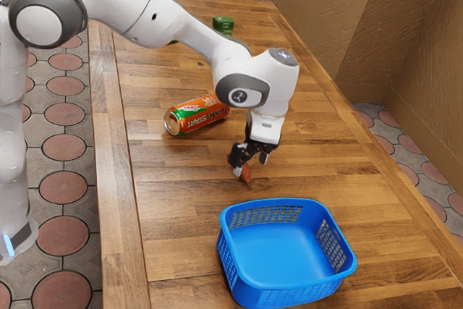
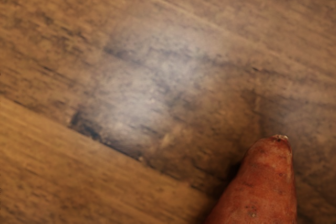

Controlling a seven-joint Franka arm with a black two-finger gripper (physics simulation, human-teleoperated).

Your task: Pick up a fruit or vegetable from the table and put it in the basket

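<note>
Sweet potato [image 1: 247, 174], low down, beneath the jaws

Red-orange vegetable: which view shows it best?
Wrist view. The vegetable is large there, with marks on its skin and a pale tip, though the picture's lower edge cuts it off. The exterior view shows it small, right at the end effector, with little skin detail, but places it outside the basket.
</note>
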